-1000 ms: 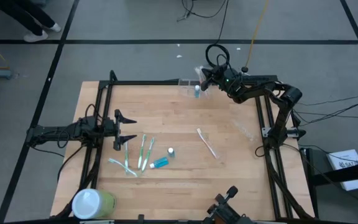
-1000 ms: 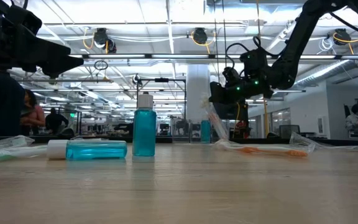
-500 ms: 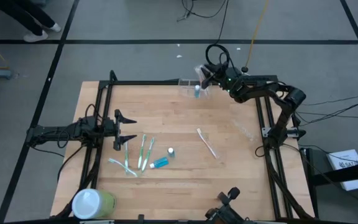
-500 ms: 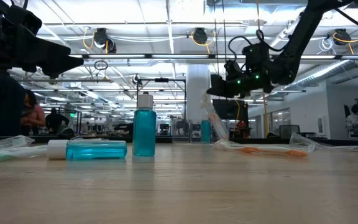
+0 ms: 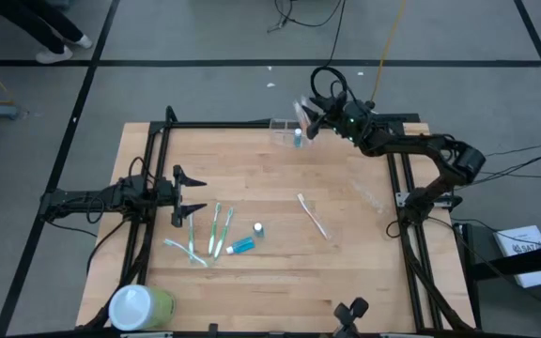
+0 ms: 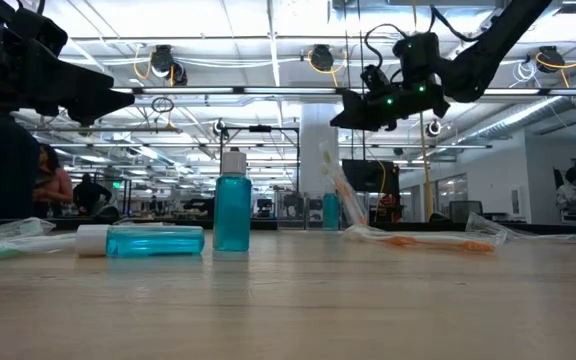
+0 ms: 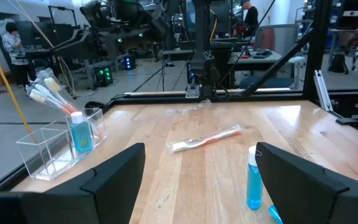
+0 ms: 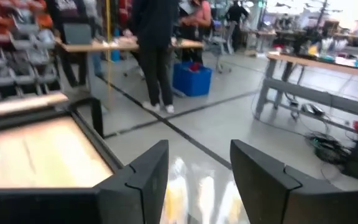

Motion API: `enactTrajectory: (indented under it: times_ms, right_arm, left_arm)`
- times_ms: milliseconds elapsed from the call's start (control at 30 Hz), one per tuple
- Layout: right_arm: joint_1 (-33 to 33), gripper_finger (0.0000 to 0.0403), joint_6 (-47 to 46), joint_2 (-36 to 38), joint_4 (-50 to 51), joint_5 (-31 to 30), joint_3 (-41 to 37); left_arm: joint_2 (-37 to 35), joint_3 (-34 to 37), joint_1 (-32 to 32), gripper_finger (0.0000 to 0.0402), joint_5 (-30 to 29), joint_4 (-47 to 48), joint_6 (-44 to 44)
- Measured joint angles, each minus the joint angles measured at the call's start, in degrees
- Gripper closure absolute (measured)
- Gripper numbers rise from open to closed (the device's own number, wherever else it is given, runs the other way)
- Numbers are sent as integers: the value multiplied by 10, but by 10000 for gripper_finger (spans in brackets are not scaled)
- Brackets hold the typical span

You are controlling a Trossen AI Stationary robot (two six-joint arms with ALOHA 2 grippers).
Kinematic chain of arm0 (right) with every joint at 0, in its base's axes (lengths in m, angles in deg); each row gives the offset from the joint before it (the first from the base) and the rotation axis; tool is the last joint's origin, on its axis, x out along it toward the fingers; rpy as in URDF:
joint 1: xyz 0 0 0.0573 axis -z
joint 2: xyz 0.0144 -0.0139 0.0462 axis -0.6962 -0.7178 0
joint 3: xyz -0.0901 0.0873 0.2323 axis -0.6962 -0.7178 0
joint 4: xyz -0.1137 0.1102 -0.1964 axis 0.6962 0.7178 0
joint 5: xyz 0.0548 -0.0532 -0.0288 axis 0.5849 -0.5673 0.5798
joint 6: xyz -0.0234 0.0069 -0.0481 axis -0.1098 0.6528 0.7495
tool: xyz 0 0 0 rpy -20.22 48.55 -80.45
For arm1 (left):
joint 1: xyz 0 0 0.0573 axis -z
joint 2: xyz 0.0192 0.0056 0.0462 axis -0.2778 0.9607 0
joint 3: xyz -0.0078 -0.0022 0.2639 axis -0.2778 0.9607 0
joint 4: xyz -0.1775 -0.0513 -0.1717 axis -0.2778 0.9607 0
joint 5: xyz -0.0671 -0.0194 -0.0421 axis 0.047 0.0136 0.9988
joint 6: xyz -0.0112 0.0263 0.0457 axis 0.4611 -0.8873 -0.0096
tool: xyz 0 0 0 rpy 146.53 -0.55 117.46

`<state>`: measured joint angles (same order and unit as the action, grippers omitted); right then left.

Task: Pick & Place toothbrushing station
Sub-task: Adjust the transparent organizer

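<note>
Two dark arms | small clear plastic toothbrushing station [image 7: 58, 144] at table's far edge, holding blue bottle [image 7: 79, 132] | right gripper [image 5: 310, 115] above it, fingers apart, empty | left gripper [image 5: 190, 194] waits left, fingers apart

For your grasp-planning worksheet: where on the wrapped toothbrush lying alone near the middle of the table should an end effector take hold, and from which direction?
Probably at mid-handle, coming straight down from above. The wrapped toothbrush lies flat on the table, slanted, with bare wood all round it. It is long and thin, so fingers should close across its narrow width, turned crosswise to its slant. The right end effector is nearer to it than the left end effector.
</note>
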<state>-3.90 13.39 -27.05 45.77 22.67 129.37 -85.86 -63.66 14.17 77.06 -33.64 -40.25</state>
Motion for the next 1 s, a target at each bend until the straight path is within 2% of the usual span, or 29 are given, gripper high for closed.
enactTrajectory:
  times_ms: [133, 367, 500, 700, 1000]
  right_arm:
    - [-2, 242, -1, 2, 58, -5, 0]
    - [-23, 245, -18, 2, 247, 127, 0]
    - [-36, 254, 16, 1, 350, 133, -1]
    - [-29, 267, 22, -3, 313, 67, -42]
    - [-5, 273, 20, -3, 224, 62, -82]
  left_arm:
    - [0, 0, 0, 92, 0, 0, 0]
    - [0, 0, 0, 91, 0, 0, 0]
    - [0, 0, 0, 91, 0, 0, 0]
    - [0, 0, 0, 91, 0, 0, 0]
    - [0, 0, 0, 92, 0, 0, 0]
